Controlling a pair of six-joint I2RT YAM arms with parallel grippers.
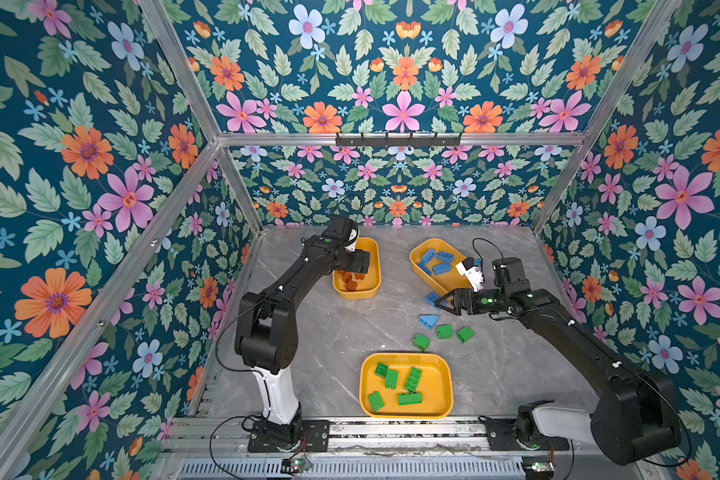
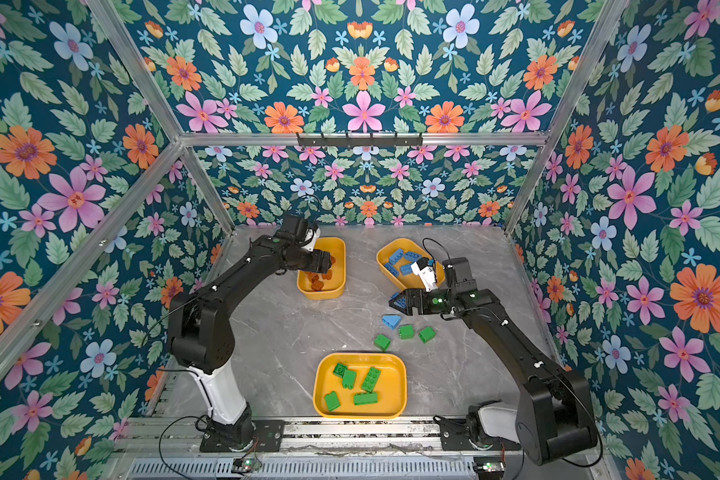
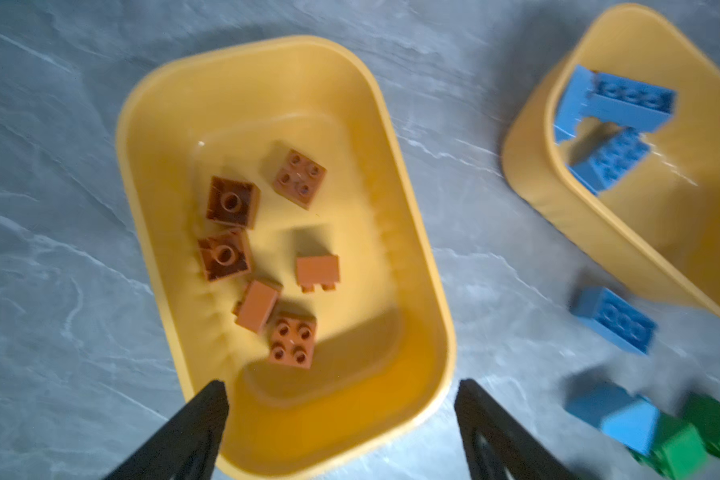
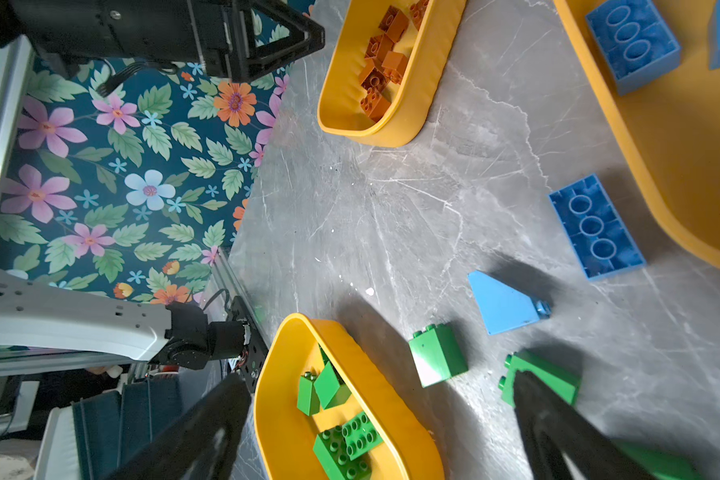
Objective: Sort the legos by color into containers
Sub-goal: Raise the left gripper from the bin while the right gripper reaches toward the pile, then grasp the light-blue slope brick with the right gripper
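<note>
Yep, L claw over brown-lego tray

grey marble table, three yellow trays, perhaps five loose bricks

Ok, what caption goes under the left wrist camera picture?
Left gripper open over a yellow tray of six brown legos.

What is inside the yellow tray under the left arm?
Six reddish-brown bricks lie loose in the tray, some studs up, some flipped or on their sides. No other colour shows. In both top views the left gripper covers part of the tray.
</note>
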